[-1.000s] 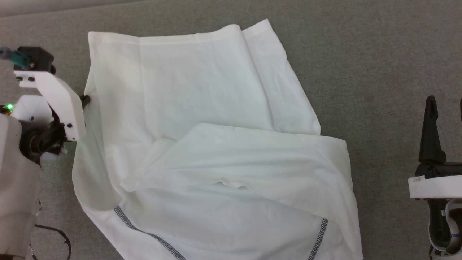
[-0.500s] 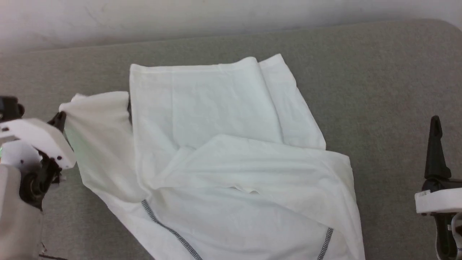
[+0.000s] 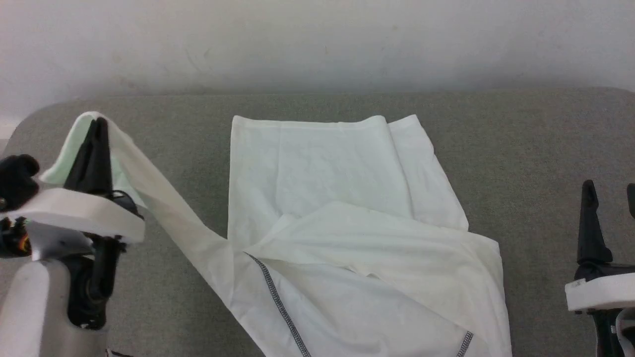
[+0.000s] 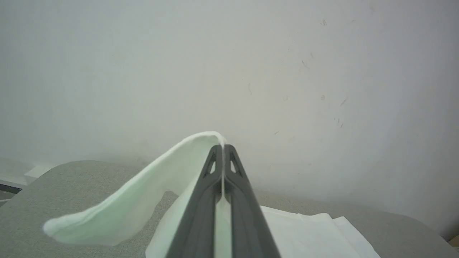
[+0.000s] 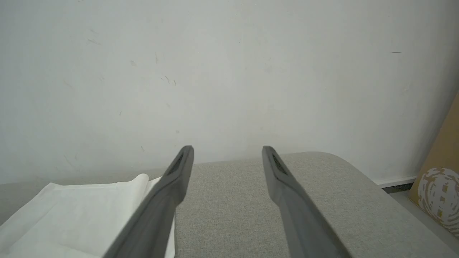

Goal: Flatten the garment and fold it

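Note:
The white garment [image 3: 322,168] lies partly folded over itself on the grey surface, with a dark zigzag seam [image 3: 280,302] showing near the front. Its left part is drawn out as a taut band rising to my left gripper [image 3: 96,124], which is shut on that fabric edge above the surface. In the left wrist view the closed left gripper [image 4: 223,147] pinches the garment [image 4: 143,200], which drapes over the tips. My right gripper [image 3: 610,191] stands open and holds nothing at the right, apart from the cloth. The right wrist view shows the right gripper [image 5: 227,148] spread wide, with the garment [image 5: 71,208] at lower left.
The grey upholstered surface [image 3: 536,148] has rounded far corners and ends against a white wall [image 3: 317,39]. A brown board with a white pattern [image 5: 439,193] leans beyond the surface's right end.
The head camera has tilted up, bringing the wall into view. My left gripper has lifted and pulled the garment's left part outward and up. The right gripper stays as it was.

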Tool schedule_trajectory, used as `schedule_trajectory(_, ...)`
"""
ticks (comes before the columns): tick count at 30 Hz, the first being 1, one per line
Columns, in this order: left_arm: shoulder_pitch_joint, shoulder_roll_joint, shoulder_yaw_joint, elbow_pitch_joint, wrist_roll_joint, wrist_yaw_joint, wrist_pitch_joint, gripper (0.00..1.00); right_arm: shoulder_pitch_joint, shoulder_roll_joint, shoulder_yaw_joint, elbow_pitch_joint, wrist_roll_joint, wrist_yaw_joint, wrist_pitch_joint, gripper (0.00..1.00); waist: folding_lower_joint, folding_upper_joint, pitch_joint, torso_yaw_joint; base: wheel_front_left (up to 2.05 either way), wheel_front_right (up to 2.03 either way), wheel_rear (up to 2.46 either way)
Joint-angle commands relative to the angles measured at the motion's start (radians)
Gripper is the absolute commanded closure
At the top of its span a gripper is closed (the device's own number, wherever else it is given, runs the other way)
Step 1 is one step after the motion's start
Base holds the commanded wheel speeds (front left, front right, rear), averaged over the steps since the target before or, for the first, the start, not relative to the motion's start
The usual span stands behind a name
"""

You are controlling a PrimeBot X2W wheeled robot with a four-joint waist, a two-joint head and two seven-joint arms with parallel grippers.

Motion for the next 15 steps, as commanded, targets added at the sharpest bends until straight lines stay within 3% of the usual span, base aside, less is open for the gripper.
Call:
schedule_trajectory(1,0.015,-0.011,-0.017,-0.026,0.018,0.007,-0.007,1.00,0.012,0.003,0.001,-0.004,0.006,-0.001,0.004,0.00,0.0002,-0.0001,-0.017,0.011,0.00,0.00,0.00)
schedule_trajectory(9,0.010,-0.133,-0.235,-0.163,0.111,0.021,-0.002,1.00,0.021,0.003,0.016,-0.008,0.019,-0.001,0.010,0.00,0.0002,-0.0001,-0.022,-0.023,0.00,0.00,0.00)
schedule_trajectory(15,-0.053,-0.251,-0.409,-0.070,0.141,-0.022,-0.008,1.00,0.013,0.003,0.032,-0.007,0.026,-0.001,0.011,0.00,0.0002,-0.0001,0.006,-0.071,0.00,0.00,0.00)
